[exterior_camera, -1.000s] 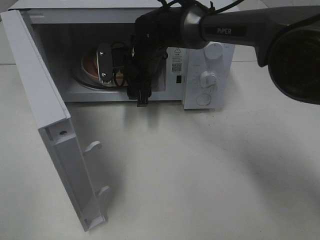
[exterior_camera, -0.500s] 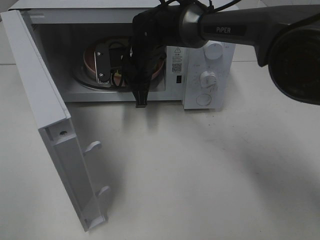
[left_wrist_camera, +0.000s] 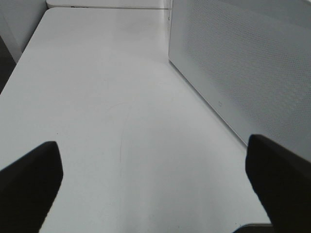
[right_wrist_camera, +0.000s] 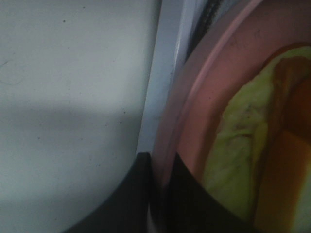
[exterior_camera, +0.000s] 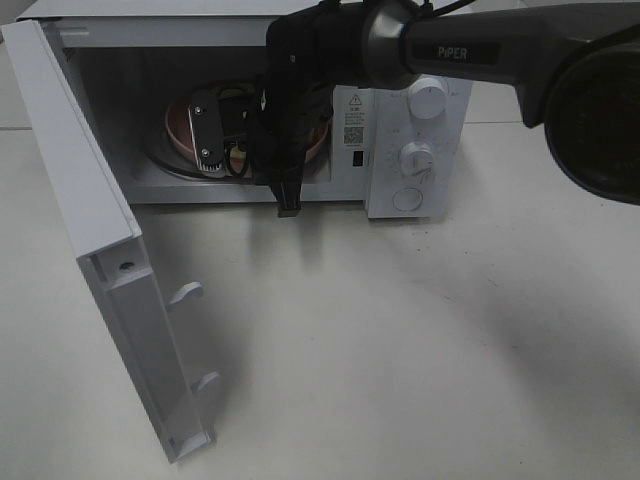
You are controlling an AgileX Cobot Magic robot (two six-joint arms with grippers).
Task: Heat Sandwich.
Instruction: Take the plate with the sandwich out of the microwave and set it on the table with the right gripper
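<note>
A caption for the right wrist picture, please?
Dark jaws pinch the rim of a round pink plate carrying a sandwich with yellow-green filling.

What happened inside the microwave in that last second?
The right gripper closed on the rim of the pink plate that carries the sandwich, and its wrist shifted a little, uncovering more plate. The microwave door stayed open; the left gripper stayed open over the table.

A white microwave [exterior_camera: 415, 150] sits on the pale table [exterior_camera: 400, 350], its door [exterior_camera: 100, 260] swung wide open on the left. The dark right arm [exterior_camera: 470, 50] comes in from the right and bends down into the cavity. There the right gripper [exterior_camera: 226, 140] sits at a pink plate [exterior_camera: 180, 130], hiding most of it. Two knobs [exterior_camera: 428, 100] show on the panel.
</note>
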